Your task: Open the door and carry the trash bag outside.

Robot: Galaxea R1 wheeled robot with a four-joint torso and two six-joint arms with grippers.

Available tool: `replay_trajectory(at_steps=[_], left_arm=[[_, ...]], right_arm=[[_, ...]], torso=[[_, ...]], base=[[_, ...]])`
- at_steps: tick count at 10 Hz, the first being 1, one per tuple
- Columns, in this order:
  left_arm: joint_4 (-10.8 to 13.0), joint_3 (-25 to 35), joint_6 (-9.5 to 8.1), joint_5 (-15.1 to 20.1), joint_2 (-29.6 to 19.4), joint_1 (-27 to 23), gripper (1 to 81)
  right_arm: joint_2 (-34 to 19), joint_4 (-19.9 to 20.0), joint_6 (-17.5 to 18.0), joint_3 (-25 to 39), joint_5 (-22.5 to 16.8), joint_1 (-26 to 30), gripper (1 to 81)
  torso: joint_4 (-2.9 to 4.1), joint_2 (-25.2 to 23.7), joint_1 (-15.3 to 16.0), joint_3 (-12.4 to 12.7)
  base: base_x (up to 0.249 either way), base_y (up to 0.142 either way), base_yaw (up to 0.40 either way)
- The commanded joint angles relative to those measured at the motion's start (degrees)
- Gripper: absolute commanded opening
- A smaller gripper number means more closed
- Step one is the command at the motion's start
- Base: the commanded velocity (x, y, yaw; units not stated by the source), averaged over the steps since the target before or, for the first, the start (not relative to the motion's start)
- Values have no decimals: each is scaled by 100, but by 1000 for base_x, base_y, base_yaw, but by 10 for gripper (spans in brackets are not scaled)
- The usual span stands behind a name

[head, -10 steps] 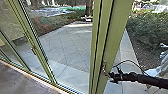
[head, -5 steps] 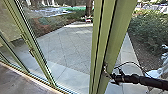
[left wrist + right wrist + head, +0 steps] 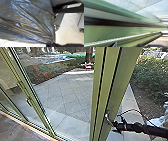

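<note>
Robot creeps towards the paved yard (image 3: 67,97), trash bag (image 3: 28,22) in its left gripper (image 3: 51,44)

From where I stand, the yard beyond has hardly shifted this past second, but the near green frames have spread: the door (image 3: 118,89) has slid a touch rightwards in the head view, and the other frame (image 3: 26,94) leftwards. I take that for the robot edging forward. The door looks ajar to me, so the opening part of the job seems well along, with the carrying out still to do. The bag is on the robot's left side, its dark plastic drawn into folds where the left gripper has pinched it. The right gripper (image 3: 113,124) is right up by the door handle (image 3: 107,117), as it was a moment ago.

As for what escapes me, the door's full width is cut off, so I can't judge whether robot and bag would fit through. Much of the bag runs out of sight, its base included. Whether the right gripper is spread or closed on the handle, I can't tell. A little pinkish thing (image 3: 88,67) across the yard is too small to name.
</note>
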Motion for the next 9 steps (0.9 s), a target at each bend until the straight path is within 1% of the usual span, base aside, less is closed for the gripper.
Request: replay_trajectory(at_steps=[1, 3, 5, 9], left_arm=[[-41, 55, 7, 452, 3, -1, 10], [-41, 64, 7, 452, 12, -1, 10], [-41, 55, 7, 452, 12, -1, 10], [-41, 64, 7, 470, 3, 7, 10]], right_arm=[[-353, 171, 290, -430, -858, 827, 811], [-467, 171, 299, -306, -787, 870, 811], [-651, 163, 291, -122, -760, 932, 811], [-1100, 163, 290, 98, -312, 1072, 811]], torso=[[0, 0, 0, 0], [0, 0, -2, 0], [0, 5, 6, -2], [5, 19, 26, -15]], base=[[92, 0, 0], [89, 0, 0], [0, 0, 0], [0, 0, 0]])
